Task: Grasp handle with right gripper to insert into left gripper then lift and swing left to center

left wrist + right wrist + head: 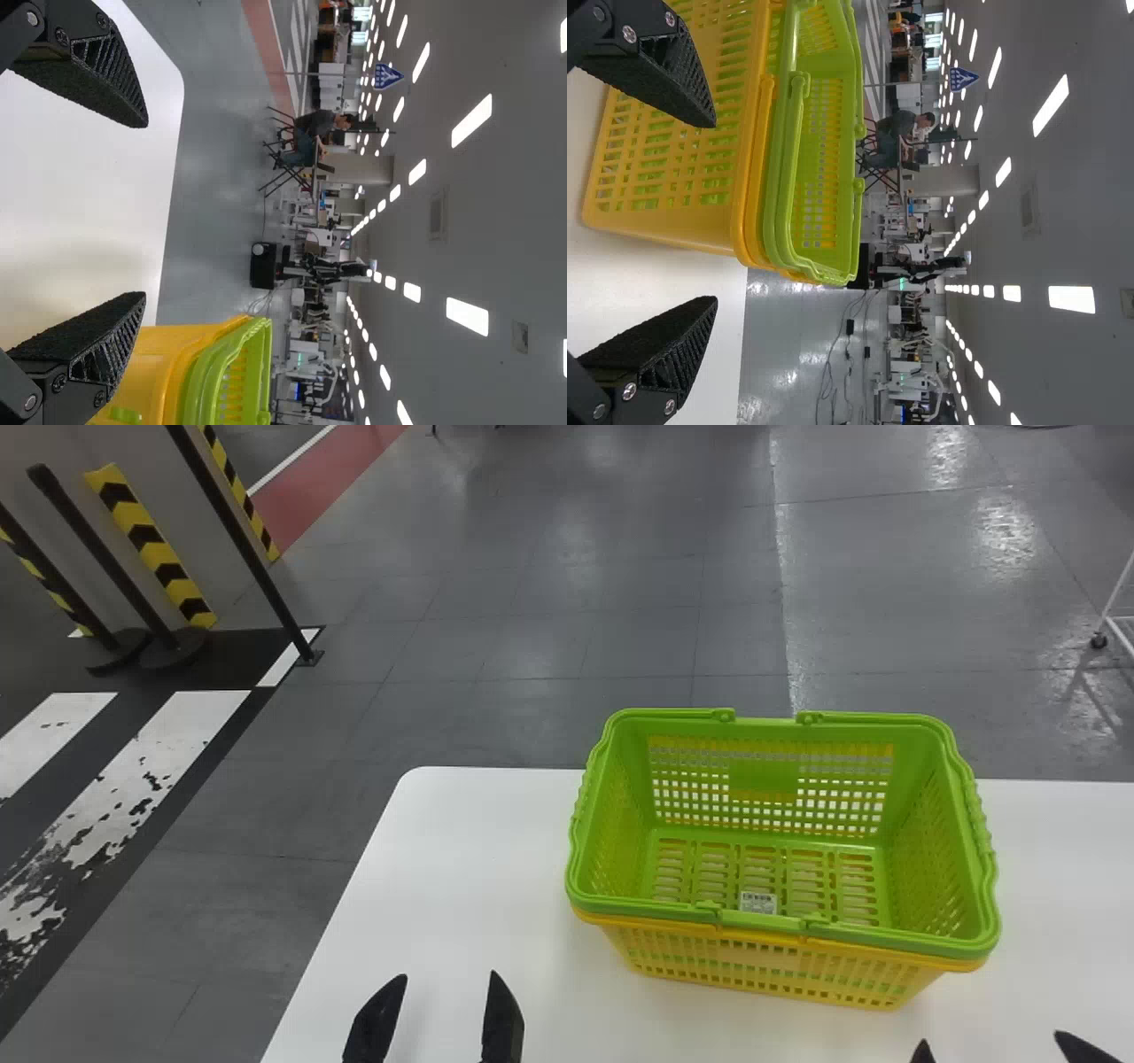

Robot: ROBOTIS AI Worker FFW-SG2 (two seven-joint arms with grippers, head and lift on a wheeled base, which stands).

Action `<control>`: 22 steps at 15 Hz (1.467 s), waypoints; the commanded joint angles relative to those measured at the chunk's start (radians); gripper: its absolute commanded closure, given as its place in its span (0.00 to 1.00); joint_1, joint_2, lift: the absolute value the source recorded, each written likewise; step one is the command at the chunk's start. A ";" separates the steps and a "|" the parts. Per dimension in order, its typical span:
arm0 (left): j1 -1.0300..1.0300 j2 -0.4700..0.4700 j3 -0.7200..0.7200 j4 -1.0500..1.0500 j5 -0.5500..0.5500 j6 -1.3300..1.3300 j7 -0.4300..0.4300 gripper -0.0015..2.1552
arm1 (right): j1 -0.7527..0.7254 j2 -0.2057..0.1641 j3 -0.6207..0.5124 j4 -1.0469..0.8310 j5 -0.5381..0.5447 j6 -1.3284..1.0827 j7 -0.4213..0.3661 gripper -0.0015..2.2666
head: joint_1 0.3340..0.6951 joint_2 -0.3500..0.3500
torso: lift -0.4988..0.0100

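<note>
Left gripper (443,992) and right gripper (992,1048), each with fingers parted, sit nearest in head view, green basket (766,779) nested in yellow basket (771,965) beyond them; left wrist view: baskets past one finger; right wrist view: green handle (788,164) folded along rim, beyond fingers.

Left claw (448,975) and right claw (990,1037) at the head view's bottom edge, fingers of each well apart
</note>
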 commanded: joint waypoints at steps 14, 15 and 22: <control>-0.005 0.003 0.015 -0.027 -0.031 -0.026 0.012 0.03 | 0.002 -0.001 0.000 0.000 0.000 0.009 0.000 0.04 | 1.00 0.89 | 0.80; -0.005 0.005 0.027 -0.044 -0.031 -0.026 0.018 0.03 | 0.002 -0.001 0.000 0.000 0.000 0.012 0.000 0.04 | 1.00 0.89 | 0.80; -0.054 0.021 0.160 -0.280 -0.006 0.345 -0.023 0.04 | 0.008 -0.005 0.001 -0.017 0.006 0.040 0.000 0.04 | 1.00 0.92 | 0.80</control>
